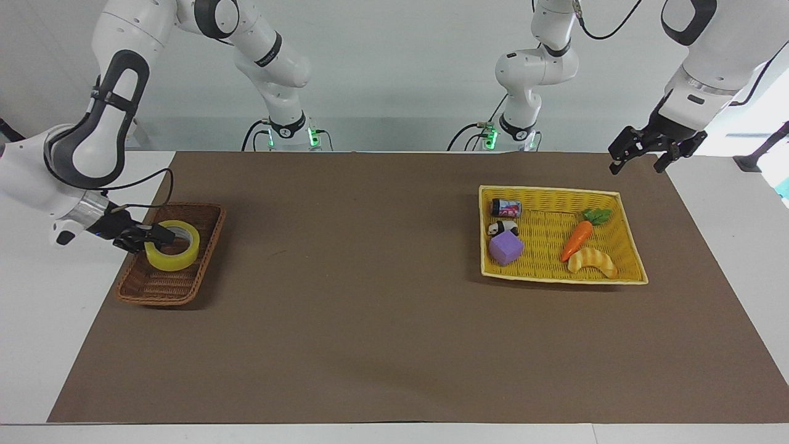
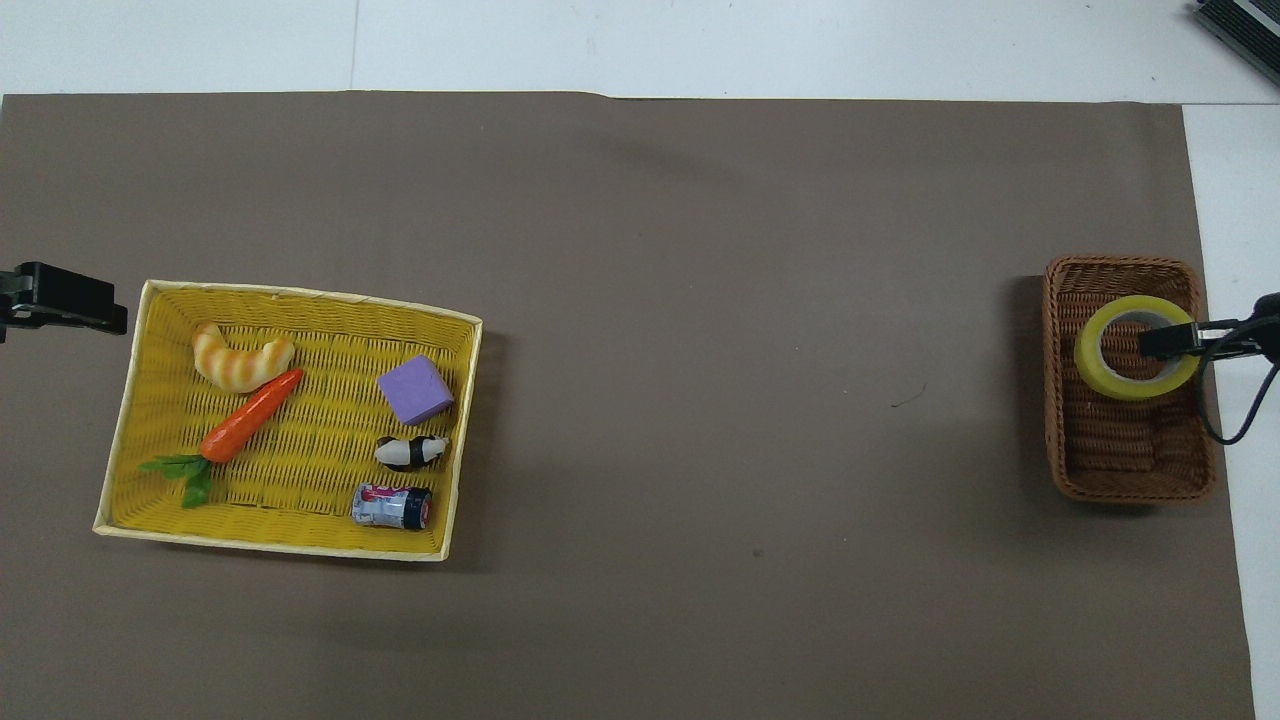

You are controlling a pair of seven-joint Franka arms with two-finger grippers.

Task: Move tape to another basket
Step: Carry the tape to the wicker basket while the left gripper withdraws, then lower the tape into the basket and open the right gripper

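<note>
Right tool (image 1: 148,237): reaches in from the right arm's end of the table, low over the basket (image 1: 160,293). Clamped on the wall of the tape (image 1: 175,259). In the overhead view one finger lies across the roll's rim with its tip inside the core; the other finger is hidden on the outside.

Tape: inside the basket, in the half farther from the robots, hole facing up, roll close to level. Its lower edge sits below the basket rim in the facing view. Cannot tell whether it rests on the basket floor or hangs just above it.

Basket: brown wicker, on the brown mat (image 1: 370,308) at the right arm's end of the table, long axis running toward and away from the robots. Nothing but the tape seen in it.

Left tool (image 1: 637,165): up in the air over the mat's edge at the left arm's end of the table, just off the tray (image 1: 555,279) corner farthest from the robots. Fingers apart, holding nothing. This arm waits.

Tray: yellow, flat, on the mat toward the left arm's end, well apart from the basket. It holds:
- can (image 1: 506,208), lying on its side, nearest the robots
- panda (image 1: 502,228), between can and cube
- purple cube (image 1: 506,249), just beside the panda
- carrot (image 1: 576,240), leaves pointing toward the robots
- bread (image 1: 592,261), just beside the carrot's tip
</note>
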